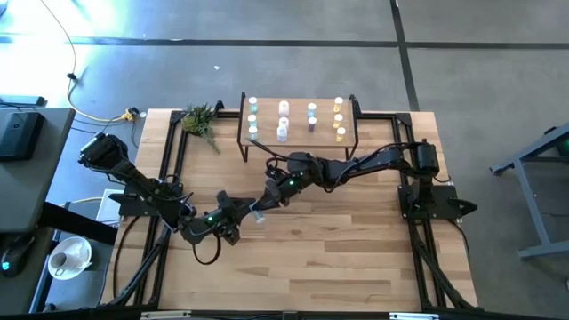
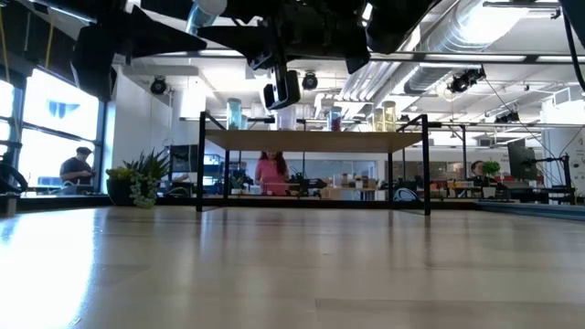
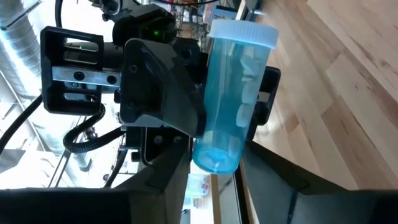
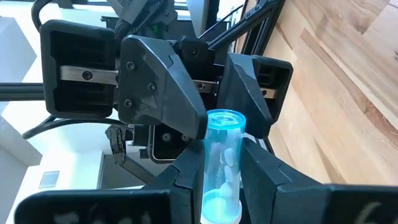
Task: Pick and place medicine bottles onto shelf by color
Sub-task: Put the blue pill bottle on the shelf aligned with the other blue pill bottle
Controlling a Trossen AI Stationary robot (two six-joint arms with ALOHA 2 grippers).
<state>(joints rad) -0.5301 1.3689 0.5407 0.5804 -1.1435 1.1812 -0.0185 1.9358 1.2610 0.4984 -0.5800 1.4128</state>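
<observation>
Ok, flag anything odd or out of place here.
Only one thing: a blue bottle is held off the table between both grippers, left and right, mid-handover. Bottles on the shelf stand upright in rows; nothing spilled.

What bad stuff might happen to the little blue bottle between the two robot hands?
1. The blue bottle hangs above the table, clamped in the right gripper's fingers, with the left gripper at its other end. If the right one lets go too early, the bottle could drop and roll away.
2. The shelf already holds rows of bottles, so setting this one down might knock a neighbour over.
</observation>
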